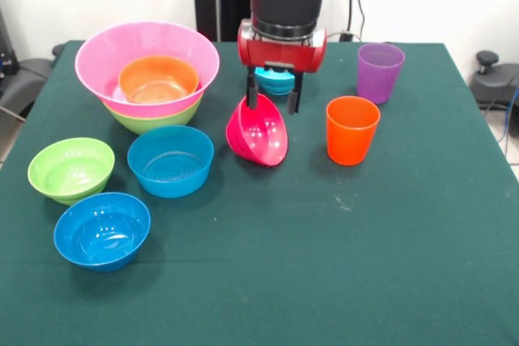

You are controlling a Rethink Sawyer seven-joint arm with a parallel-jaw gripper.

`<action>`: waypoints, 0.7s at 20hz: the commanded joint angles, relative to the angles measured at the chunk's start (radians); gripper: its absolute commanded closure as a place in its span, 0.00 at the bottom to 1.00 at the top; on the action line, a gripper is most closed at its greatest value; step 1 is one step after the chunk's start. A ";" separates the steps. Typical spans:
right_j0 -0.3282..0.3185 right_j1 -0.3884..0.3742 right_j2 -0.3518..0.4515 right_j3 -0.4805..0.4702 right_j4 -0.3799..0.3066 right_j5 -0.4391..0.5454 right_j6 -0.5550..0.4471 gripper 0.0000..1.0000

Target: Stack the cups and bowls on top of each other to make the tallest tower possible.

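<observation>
At the left we see a small lime green bowl (71, 168) and a blue bowl (102, 230) nearer the front, with a second blue bowl (170, 160) beside them. Behind stands the tower (147, 79): an orange bowl (158, 79) inside the huge pink bowl (113, 58), on a lime green base. In the middle, our gripper (272, 93) has its fingers open at the rim of the tilted magenta-red bowl (259, 134), a cyan bowl (276, 83) behind it. The orange cup (352, 130) and purple cup (379, 71) stand upright at right.
</observation>
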 commanded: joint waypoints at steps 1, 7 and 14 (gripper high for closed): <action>-0.001 -0.002 0.090 -0.014 0.029 0.059 0.053 0.00; 0.001 0.012 0.088 -0.009 0.033 0.027 0.059 0.00; -0.017 0.043 0.088 -0.029 0.018 0.018 0.034 0.00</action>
